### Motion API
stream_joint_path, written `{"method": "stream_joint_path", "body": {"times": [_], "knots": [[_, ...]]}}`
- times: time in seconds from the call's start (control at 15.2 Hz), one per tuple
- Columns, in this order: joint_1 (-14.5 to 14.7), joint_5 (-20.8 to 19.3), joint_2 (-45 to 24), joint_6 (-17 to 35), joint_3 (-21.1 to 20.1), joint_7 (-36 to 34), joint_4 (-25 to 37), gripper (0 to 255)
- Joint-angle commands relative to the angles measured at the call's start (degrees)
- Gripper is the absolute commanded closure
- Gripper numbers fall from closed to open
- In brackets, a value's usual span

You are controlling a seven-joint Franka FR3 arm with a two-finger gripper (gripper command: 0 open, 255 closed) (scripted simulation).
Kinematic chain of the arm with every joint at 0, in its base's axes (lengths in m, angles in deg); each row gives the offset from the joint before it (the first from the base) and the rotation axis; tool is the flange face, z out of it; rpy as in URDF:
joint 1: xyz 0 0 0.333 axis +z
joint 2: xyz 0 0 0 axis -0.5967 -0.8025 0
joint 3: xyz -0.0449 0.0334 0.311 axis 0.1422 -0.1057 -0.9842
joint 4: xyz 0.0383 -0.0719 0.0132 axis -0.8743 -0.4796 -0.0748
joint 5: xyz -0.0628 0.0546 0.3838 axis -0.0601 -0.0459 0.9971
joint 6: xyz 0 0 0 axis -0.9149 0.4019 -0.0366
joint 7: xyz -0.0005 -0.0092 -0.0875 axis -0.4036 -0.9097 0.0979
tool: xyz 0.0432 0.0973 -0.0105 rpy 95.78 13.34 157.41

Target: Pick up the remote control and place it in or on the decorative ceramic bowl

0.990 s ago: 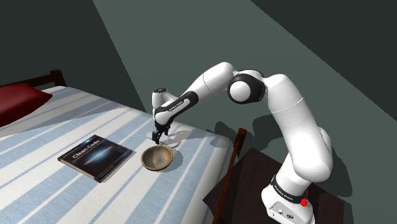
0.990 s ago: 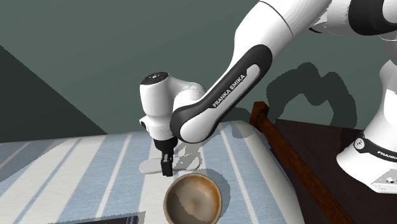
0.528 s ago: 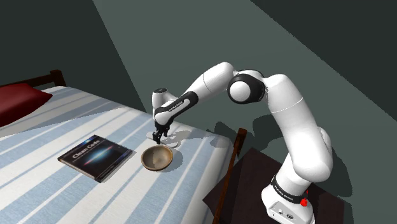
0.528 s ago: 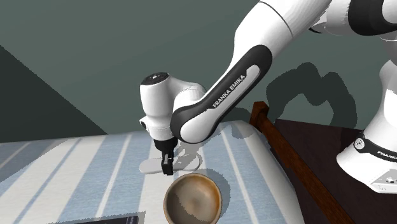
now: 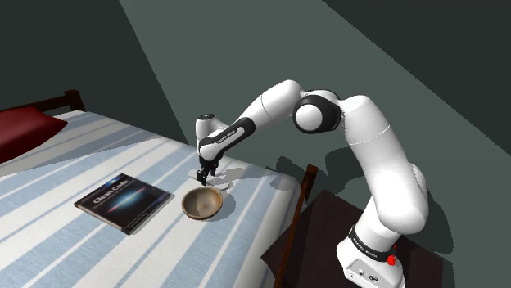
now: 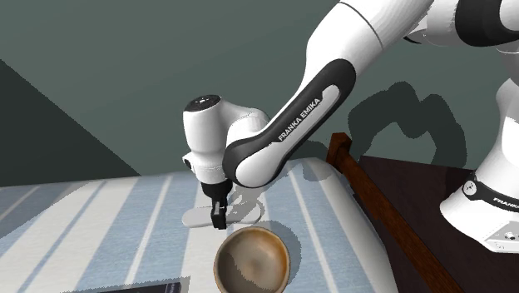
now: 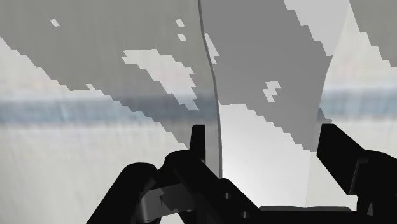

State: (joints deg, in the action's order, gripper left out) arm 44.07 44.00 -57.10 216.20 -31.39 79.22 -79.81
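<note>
Dim grey-green walls all round, and up front a bed in blue and white stripes, soft-looking and yielding. Down by the bed's end: gripper planted straight down on the remote control, black fingers drawn narrow and clasping its 2 long sides, 1 on each. Lying flat on the bed, not lifted yet, just behind the bowl and close to its rim without touching.

Drawn plain and pale: a slim flat slab with a rounded end, smooth, no buttons to make out. Brown for the bowl, round and shallow, glossy inside with a darker lip; looks hard, ceramic-like. Further along the stripes and well apart, 1 glossy dark book, thin and square-cornered, and a red pillow at the far end.

Risks from here, as a judgement only: grip looks taken near the middle, but could still droop or swing on the lift and slip from between smooth pads. Could clip the bowl's rim if carried across too low, shoving or tipping it on that soft bedding. Released off-centre, might seesaw on the lip and slide back onto the bed. Calls for a clean rise first, then a short hop across.
</note>
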Motion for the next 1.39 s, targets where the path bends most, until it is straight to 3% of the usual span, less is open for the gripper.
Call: {"method": "stream_joint_path", "body": {"times": [0.0,1.32], "knots": [[0.0,0.1,0.6,-0.4,-0.1,0.0,-0.2,255],[-0.8,1.4,10.6,-10.1,-1.2,1.0,-0.5,255]]}}
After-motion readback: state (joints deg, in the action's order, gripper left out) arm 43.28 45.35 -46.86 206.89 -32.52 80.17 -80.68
